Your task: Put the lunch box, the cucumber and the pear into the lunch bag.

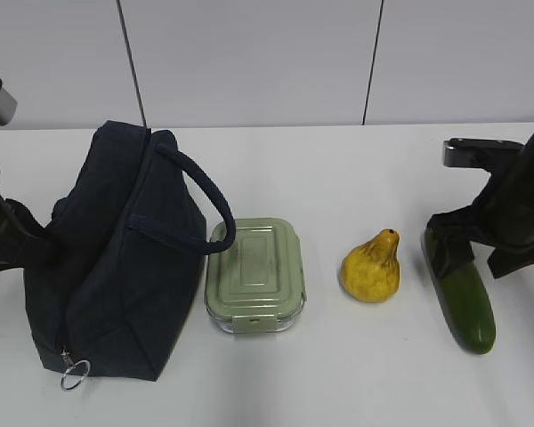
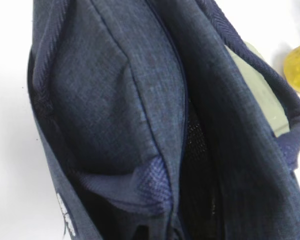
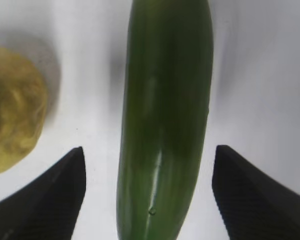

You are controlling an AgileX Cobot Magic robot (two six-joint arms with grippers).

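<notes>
From the exterior view I see four items in a row on the white table [image 1: 338,187]. At the far left stands the lunch bag [image 1: 116,267], navy fabric, upright, one looped handle [image 1: 205,191] arching toward the lunch box [image 1: 254,274], and a metal ring pull [image 1: 74,374] hanging at its lower front corner. The lunch box lies flat just beside the bag, its green lid on. To its right, apart from it, sits the pear [image 1: 372,267], yellow and bumpy, neck pointing up and away from me. Farthest right lies the cucumber [image 1: 467,307], its far end hidden beneath my right gripper [image 1: 458,253].

In the right wrist view the fingers [image 3: 45,200] stand wide on either side of the cucumber, with table showing between each finger and the skin; nothing is gripped.

My left gripper does not appear in its own wrist view, which is filled by bag fabric and a dark gap into the interior. I read it as closed, but I cannot tell whether it pinches the fabric.
</notes>
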